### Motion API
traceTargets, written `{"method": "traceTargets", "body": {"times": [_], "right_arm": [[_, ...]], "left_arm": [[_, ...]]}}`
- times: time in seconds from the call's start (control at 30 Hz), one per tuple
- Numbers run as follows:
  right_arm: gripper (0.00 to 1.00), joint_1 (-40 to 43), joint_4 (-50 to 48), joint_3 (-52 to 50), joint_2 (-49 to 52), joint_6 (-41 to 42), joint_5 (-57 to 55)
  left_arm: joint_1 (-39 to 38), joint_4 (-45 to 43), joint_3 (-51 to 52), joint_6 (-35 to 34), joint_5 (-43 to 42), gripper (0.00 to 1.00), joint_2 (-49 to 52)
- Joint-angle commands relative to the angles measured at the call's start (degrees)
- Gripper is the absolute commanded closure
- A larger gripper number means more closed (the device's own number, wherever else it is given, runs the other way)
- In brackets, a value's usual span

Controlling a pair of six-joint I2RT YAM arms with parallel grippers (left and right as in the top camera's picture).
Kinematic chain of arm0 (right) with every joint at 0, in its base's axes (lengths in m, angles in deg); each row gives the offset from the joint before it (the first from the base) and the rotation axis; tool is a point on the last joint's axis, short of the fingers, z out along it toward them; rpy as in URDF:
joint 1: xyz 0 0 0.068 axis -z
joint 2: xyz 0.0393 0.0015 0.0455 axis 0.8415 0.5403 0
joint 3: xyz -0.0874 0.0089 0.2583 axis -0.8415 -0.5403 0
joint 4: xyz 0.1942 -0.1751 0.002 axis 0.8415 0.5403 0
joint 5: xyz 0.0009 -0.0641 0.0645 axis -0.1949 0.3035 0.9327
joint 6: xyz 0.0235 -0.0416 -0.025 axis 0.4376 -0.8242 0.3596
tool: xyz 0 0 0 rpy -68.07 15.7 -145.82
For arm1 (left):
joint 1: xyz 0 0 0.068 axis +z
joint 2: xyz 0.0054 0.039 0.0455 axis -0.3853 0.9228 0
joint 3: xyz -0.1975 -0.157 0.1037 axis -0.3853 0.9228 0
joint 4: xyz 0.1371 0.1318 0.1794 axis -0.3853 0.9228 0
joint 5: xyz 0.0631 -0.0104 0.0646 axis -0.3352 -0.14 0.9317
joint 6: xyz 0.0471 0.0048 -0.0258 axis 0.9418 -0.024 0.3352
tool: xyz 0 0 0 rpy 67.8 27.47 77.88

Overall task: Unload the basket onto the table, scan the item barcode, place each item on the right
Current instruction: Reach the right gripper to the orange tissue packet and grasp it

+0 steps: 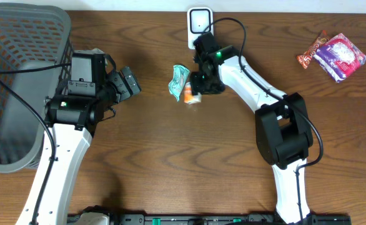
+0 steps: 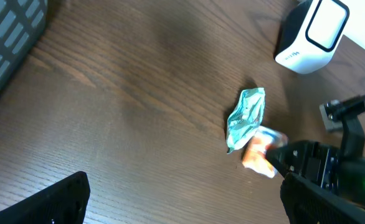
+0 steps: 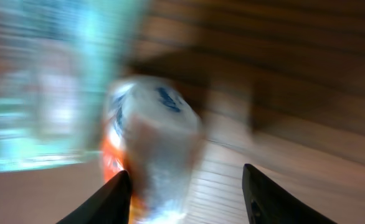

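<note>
Right claw (image 3: 185, 193) at the packet (image 3: 154, 143): half-wide, straddling it, not clamped. Close against one finger, gap at the other. Blurred up close. Just beyond the tips, teal wrapper (image 1: 178, 80); just behind the claw, scanner (image 1: 199, 25). Over at the left claw (image 1: 132, 81): spread wide, holding nothing, packet well ahead of it.

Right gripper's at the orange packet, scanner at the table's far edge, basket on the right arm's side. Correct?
No: the basket sits on the left arm's side, not the right, as the overhead view shows. The rest holds: the right gripper is at the orange packet, and the scanner stands at the far edge of the table.
</note>
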Motion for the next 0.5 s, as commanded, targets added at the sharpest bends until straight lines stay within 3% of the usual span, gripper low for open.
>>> {"method": "traceTargets", "body": {"times": [0.0, 0.17, 0.3, 0.47], "right_arm": [[0.47, 1.38, 4.26, 0.44, -1.75, 1.86, -15.56], [0.44, 3.69, 12.98, 5.68, -2.01, 0.94, -18.45], [0.43, 3.89, 14.14, 9.55, -2.01, -9.81, -1.40], [0.43, 2.21, 9.66, 9.73, -1.97, -10.45, 11.43]], "left_arm": [[0.20, 0.09, 0.04, 0.57, 0.11, 0.02, -0.22], [0.20, 0.09, 0.02, 0.55, 0.11, 0.02, -0.22], [0.20, 0.09, 0.02, 0.57, 0.11, 0.02, -0.22], [0.20, 0.09, 0.02, 0.55, 0.11, 0.02, -0.22]]}}
